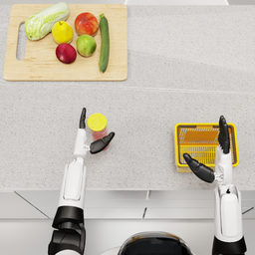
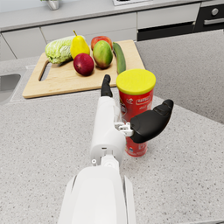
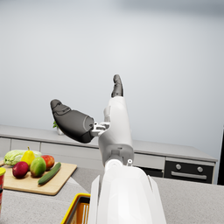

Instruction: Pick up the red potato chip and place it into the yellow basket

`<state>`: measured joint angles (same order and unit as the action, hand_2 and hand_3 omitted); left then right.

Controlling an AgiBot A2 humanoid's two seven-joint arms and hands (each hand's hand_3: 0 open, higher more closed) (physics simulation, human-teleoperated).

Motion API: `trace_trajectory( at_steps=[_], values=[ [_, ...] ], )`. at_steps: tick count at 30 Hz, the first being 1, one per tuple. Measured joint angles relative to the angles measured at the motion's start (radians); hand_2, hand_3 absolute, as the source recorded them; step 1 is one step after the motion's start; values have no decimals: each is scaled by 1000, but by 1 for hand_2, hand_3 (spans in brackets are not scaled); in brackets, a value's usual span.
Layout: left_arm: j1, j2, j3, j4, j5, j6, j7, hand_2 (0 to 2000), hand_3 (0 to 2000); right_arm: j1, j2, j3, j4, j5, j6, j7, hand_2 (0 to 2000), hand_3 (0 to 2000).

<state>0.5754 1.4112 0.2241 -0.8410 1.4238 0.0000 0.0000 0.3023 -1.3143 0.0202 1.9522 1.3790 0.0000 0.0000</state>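
While the red potato chip can stands upright on the counter between the left hand's spread fingers and thumb, contact is unclear; the right hand hovers spread, empty, over the yellow basket.

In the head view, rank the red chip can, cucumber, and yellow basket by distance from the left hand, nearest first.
1. Red chip can: between the left hand's fingers and thumb.
2. Cucumber: ahead, on the cutting board's right side.
3. Yellow basket: far right, under the right hand.
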Motion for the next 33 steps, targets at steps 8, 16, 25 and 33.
trace_trajectory(
  at_steps=[8,16,25,33],
  values=[
    [99,44,16,195,1,-46,3,2000,1633,-20,-10,20,-10,0,0,0,0,0],
    [-23,27,18,-251,1,-107,1,2000,2000,-13,-29,99,-39,0,0,0,0,0],
    [-47,43,111,-776,0,-123,-6,2000,2000,57,-106,316,-191,89,0,0,0,0],
    [-62,47,233,-862,5,-108,-1,2000,2000,170,-196,397,-365,195,102,2,0,0]
  ],
)
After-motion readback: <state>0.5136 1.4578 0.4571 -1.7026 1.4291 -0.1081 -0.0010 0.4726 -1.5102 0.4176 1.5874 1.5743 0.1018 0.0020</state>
